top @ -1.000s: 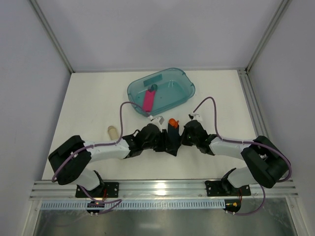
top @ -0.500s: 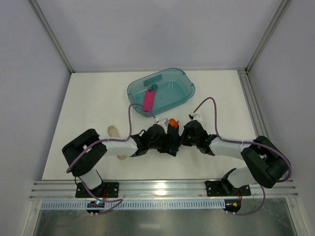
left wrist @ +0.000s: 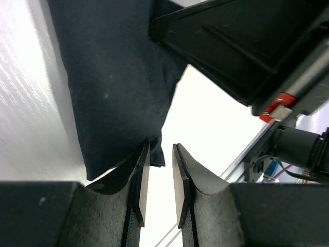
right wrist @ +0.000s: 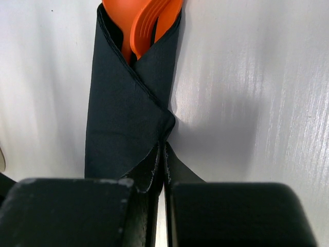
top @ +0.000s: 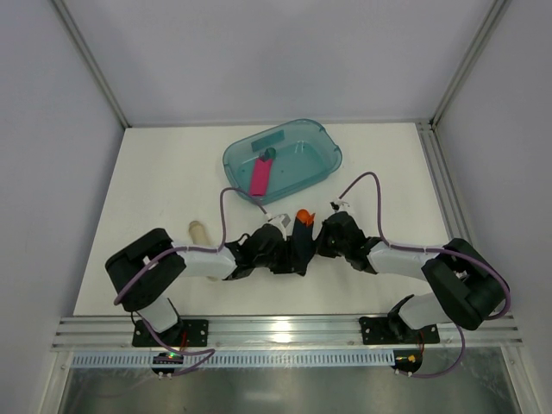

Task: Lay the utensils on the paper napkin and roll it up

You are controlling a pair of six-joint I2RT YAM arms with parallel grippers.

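The paper napkin (right wrist: 123, 118) lies rolled into a narrow black bundle, and the orange utensils (right wrist: 149, 25) poke out of its far end. From above the utensils (top: 302, 215) show between both wrists, with the napkin (top: 298, 252) below them. My right gripper (right wrist: 163, 146) is shut, pinching the napkin's folded edge at the roll's right side. It sits just right of the bundle in the top view (top: 317, 241). My left gripper (left wrist: 160, 149) stands open by a narrow gap. A napkin (left wrist: 113, 77) corner hangs at its left fingertip, with nothing between the pads. It reaches in from the left (top: 285, 250).
A teal tub (top: 332, 159) stands at the back centre holding a pink bar (top: 259, 177). A beige tube (top: 198, 230) lies behind the left arm. The right arm's black body (left wrist: 247, 46) fills the top right of the left wrist view. A metal rail (top: 285, 332) runs along the near edge.
The left arm's elbow swung inward and its gripper slid down along the napkin roll, jaws narrowing slightly. The right arm held still.
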